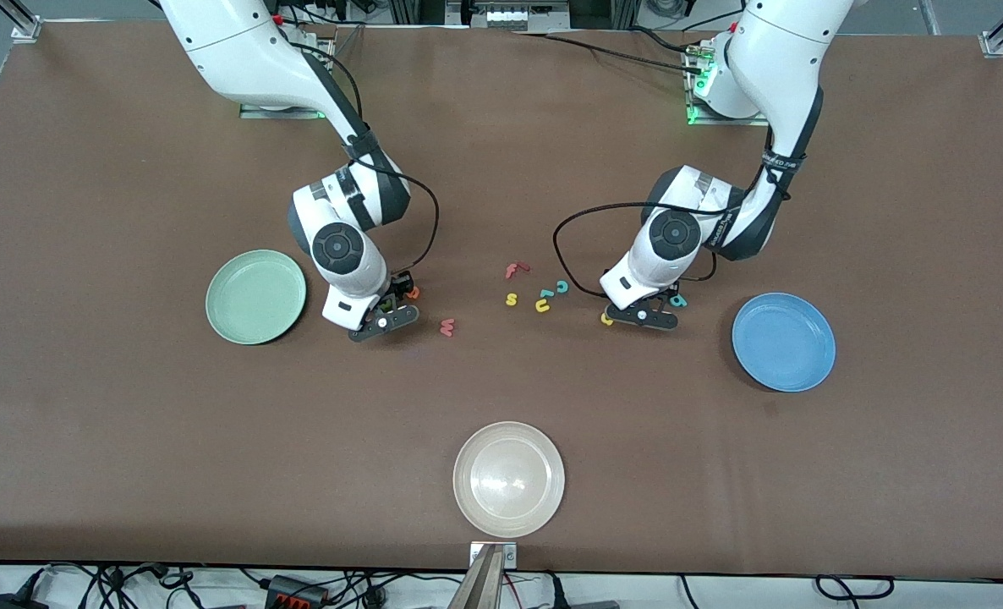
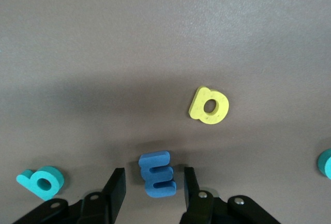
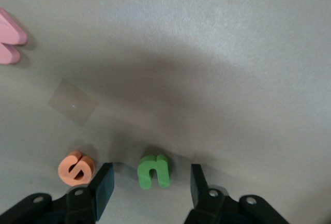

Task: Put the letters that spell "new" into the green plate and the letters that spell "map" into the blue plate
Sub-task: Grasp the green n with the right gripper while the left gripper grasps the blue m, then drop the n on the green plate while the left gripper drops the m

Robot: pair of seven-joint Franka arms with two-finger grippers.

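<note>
My left gripper [image 2: 154, 178] is down at the table and open, with the blue m [image 2: 158, 174] lying between its fingers and a gap on each side. The yellow a [image 2: 209, 105] and the teal p [image 2: 41, 181] lie close by. My right gripper [image 3: 151, 176] is also low and open, its fingers astride the green n [image 3: 153, 170] without touching it. The orange e [image 3: 76, 167] lies just outside one finger, and the pink w [image 3: 10, 43] is farther off. The green plate [image 1: 255, 297] sits beside the right gripper [image 1: 386, 315]. The blue plate [image 1: 783, 341] sits beside the left gripper [image 1: 644, 313].
Between the two grippers lie a red f [image 1: 515, 270], a yellow s [image 1: 512, 299], a yellow u [image 1: 542, 305] and a teal c [image 1: 562, 287]. A whitish-beige plate [image 1: 509, 479] stands near the table's front edge. Cables trail from both wrists.
</note>
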